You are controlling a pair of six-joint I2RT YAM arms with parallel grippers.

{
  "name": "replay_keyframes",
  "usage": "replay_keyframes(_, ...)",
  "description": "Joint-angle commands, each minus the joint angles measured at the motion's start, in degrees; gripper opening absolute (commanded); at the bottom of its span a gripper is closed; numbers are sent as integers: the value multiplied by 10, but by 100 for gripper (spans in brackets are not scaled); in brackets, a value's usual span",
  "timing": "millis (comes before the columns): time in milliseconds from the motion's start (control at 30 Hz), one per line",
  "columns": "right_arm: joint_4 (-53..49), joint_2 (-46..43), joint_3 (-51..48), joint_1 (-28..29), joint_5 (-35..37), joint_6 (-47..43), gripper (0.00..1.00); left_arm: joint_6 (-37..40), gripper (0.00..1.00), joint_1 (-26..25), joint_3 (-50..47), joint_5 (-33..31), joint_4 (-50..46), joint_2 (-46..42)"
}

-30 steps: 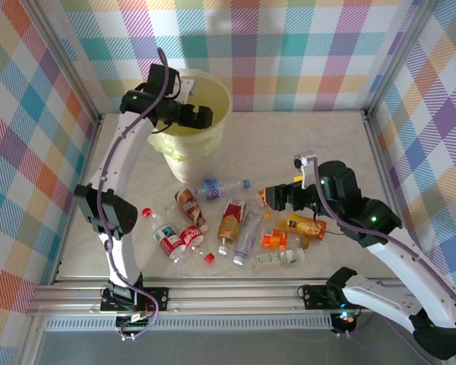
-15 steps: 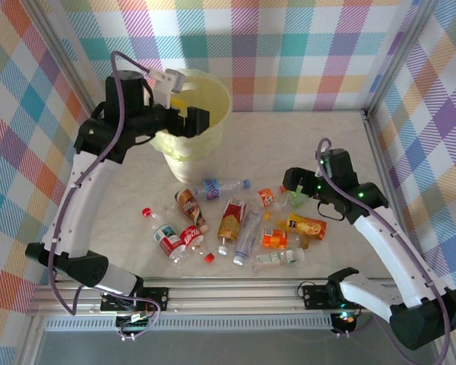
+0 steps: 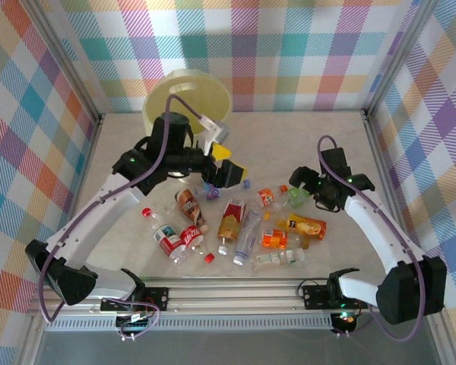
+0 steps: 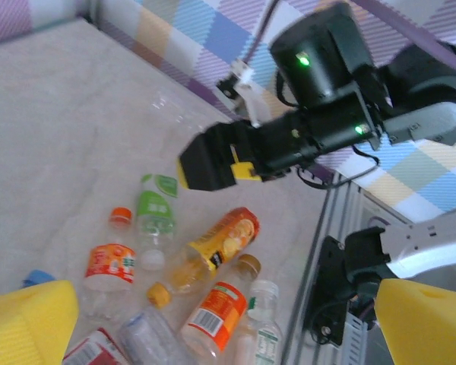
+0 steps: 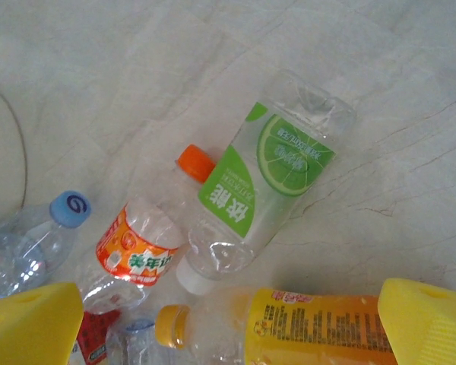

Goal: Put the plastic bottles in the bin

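- One bin (image 3: 223, 99) – the big pale-yellow bucket – stands at the back of the table (image 3: 311, 137), left of centre, just behind the pile. From the top view I cannot tell whether anything lies inside it.
- Left gripper (image 3: 229, 163) hangs over the far edge of the pile with its claw wide and nothing between the yellow pads (image 4: 26, 319).
- Right gripper (image 3: 300, 181) is equally wide and empty, above the green-label bottle (image 5: 270, 182). The two claws are near each other, so reaching for neighbouring bottles at once could knock them together.
- About a dozen plastic bottles (image 3: 235, 224) lie scattered on the table between the arms, several touching. A wide claw closing here may catch two, or nudge a round one so that it rolls off.
- The green-label bottle is crushed and clear – thin walls could buckle and squirt out of a pinch. Its orange-labelled neighbour (image 5: 133, 255) lies just beside it.
- From the right side, the carry to the bin is long; a weak grip risks a drop short of the rim.
- The red caps (image 3: 147, 213) are on their bottles.
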Motion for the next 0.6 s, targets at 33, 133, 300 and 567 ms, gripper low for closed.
replay_keyframes(33,40,31,-11,-15,3,40,100,-10,100,-30,-28,29,66,-3)
replay_keyframes(133,55,58,-13,-28,-2,57,99,-22,100,-45,-55,37,96,-1)
replay_keyframes(300,79,97,-19,-35,8,84,96,-23,100,-72,-82,43,112,7)
replay_keyframes(567,118,166,-13,-39,16,118,92,-5,100,-120,-94,40,107,38)
